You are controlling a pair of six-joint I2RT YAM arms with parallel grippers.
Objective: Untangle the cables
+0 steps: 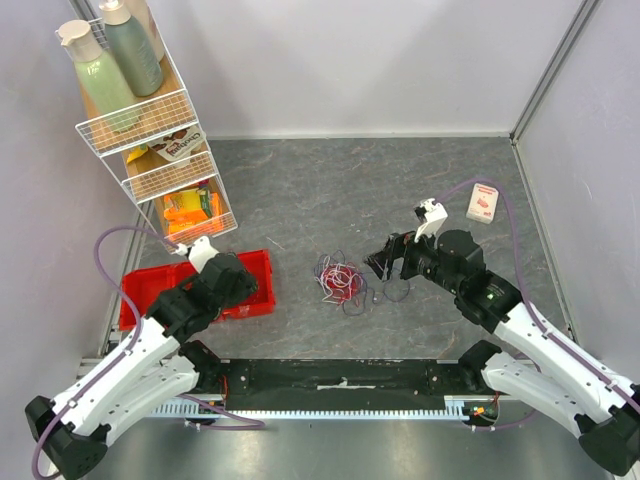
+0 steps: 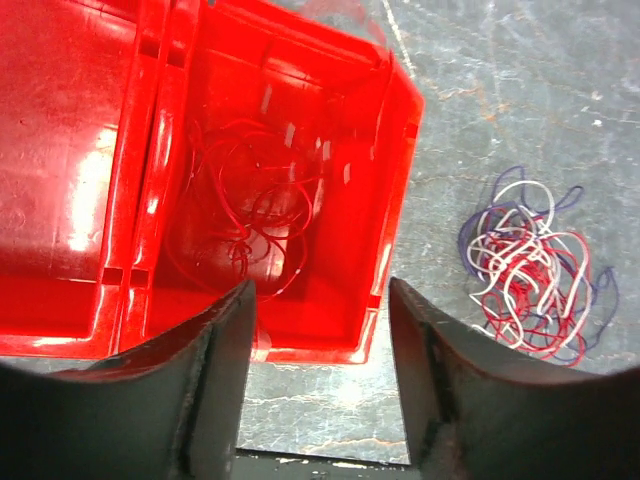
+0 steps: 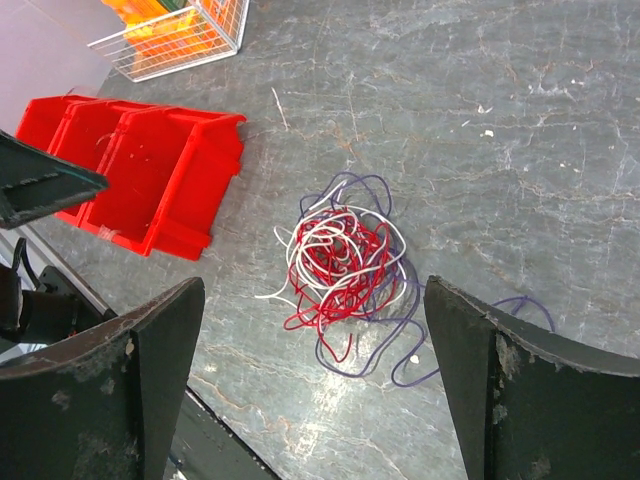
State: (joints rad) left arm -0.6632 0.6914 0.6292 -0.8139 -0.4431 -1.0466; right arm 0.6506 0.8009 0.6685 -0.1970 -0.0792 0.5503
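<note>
The cables point(image 1: 341, 282) lie as a tangle of thin red, white and dark purple wire on the grey table between the two arms. One purple loop point(image 1: 397, 291) trails out to the right of the tangle. The tangle of cables point(image 3: 345, 260) sits just ahead of my right gripper point(image 3: 312, 290), which is wide open and holds nothing. My left gripper point(image 2: 320, 285) hovers over the near right corner of the red bin point(image 2: 395, 150), open with the bin's near wall and the table showing between its fingers. A loose red cable point(image 2: 250, 220) lies coiled inside that bin. The tangle of cables point(image 2: 530, 270) lies to its right.
A white wire rack point(image 1: 150, 130) holding bottles and snack packs stands at the far left behind the red bin point(image 1: 150, 285). A small white and red box point(image 1: 483, 203) lies at the far right. Walls close in the table at the back and on both sides.
</note>
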